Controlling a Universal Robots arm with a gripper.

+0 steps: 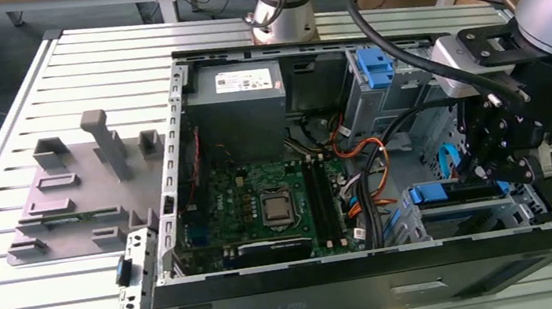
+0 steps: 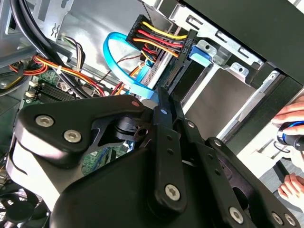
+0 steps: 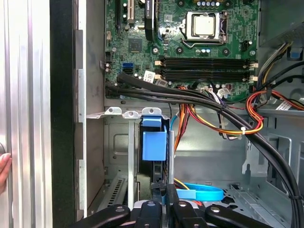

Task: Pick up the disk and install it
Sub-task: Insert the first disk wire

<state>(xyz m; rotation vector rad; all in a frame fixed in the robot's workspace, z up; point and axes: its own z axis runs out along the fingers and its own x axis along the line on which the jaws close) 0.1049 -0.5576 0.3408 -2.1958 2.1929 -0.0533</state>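
The disk [image 1: 450,191], framed by blue caddy rails, sits in the drive cage at the front corner of the open computer case [image 1: 184,134], on the exterior view's right. In the first wrist view its blue caddy tab [image 3: 154,142] and dark edge stand in the cage slot. My gripper [image 1: 489,172] hangs directly over that end of the disk. Its black fingers [image 3: 156,190] are close together at the disk's edge, and in the second wrist view the gripper [image 2: 160,95] tapers to a shut tip.
The case holds a motherboard [image 1: 261,204], a grey power supply [image 1: 236,88], a second blue caddy [image 1: 376,71] and cable bundles [image 3: 223,118], with a blue flat cable [image 2: 118,61] beside the gripper. A grey fixture plate [image 1: 81,194] lies left of the case. A person's hand [image 2: 292,128] is close by.
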